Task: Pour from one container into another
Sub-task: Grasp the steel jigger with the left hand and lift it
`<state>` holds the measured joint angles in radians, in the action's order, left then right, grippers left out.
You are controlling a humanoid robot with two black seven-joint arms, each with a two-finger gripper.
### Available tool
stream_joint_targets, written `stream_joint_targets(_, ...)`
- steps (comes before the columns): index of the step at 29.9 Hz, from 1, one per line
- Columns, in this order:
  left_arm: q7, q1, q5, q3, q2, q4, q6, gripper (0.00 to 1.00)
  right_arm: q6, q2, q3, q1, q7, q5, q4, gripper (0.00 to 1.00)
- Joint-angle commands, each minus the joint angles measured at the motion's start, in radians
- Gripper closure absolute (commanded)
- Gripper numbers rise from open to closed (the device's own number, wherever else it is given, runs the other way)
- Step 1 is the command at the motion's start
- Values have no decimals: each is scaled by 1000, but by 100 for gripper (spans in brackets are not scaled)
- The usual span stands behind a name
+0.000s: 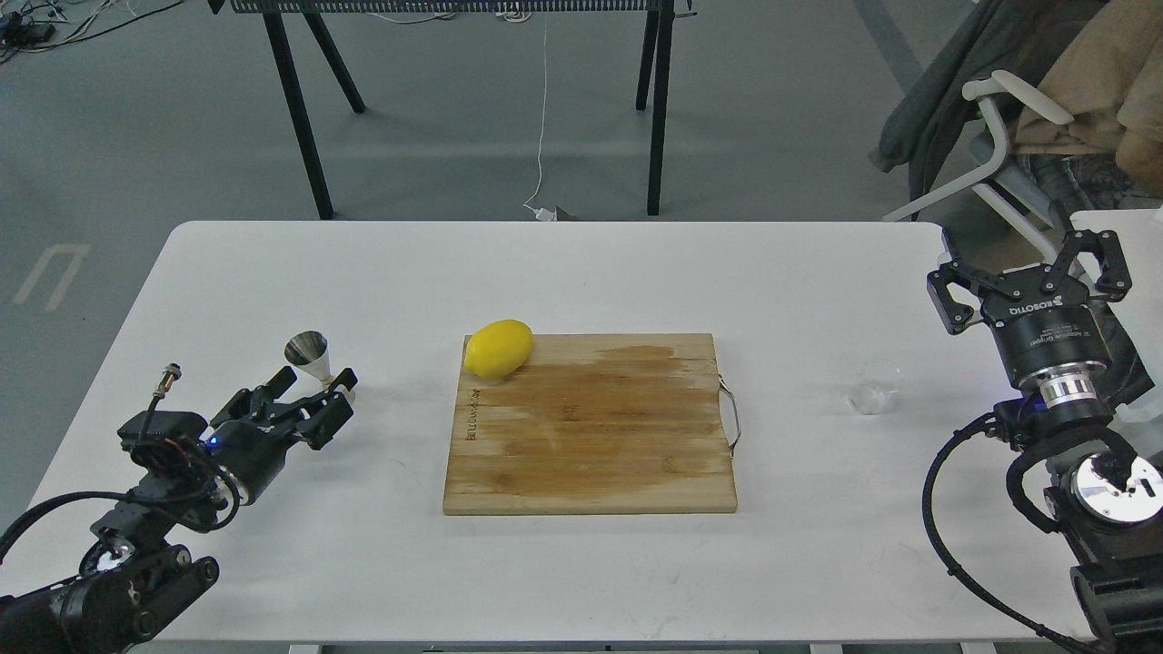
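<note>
The steel jigger (310, 353) stands upright at the left of the white table (563, 272). My left gripper (313, 381) is open right at the jigger's lower cone, one finger on each side, and it hides the base. The small clear glass cup (875, 388) stands alone on the right of the table, beyond the board's handle. My right gripper (1027, 268) is open, raised near the table's right edge, well behind and to the right of the cup, holding nothing.
A wooden cutting board (591, 427) with a wire handle lies in the middle, and a yellow lemon (499, 348) rests on its far left corner. Black trestle legs (300, 109) stand beyond the table. A chair with clothes (1045, 118) is at the far right.
</note>
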<state>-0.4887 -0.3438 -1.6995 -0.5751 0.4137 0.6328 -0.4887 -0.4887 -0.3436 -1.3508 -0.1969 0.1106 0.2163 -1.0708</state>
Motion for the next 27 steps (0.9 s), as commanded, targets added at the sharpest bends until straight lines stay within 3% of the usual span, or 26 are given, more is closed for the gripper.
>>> stream_joint_targets(1,0,-15,0,0,-22,-33,0,2,0,0,1,1,0,0,0,1)
stream_joint_targets(16,0,-110,3,29,-134,-203,0,5,0,0,-2,1,0,0,0,1)
stream_joint_targets(27,0,-127,1,35,-158,-280,0,29,0,0,-2,1,0,0,0,1)
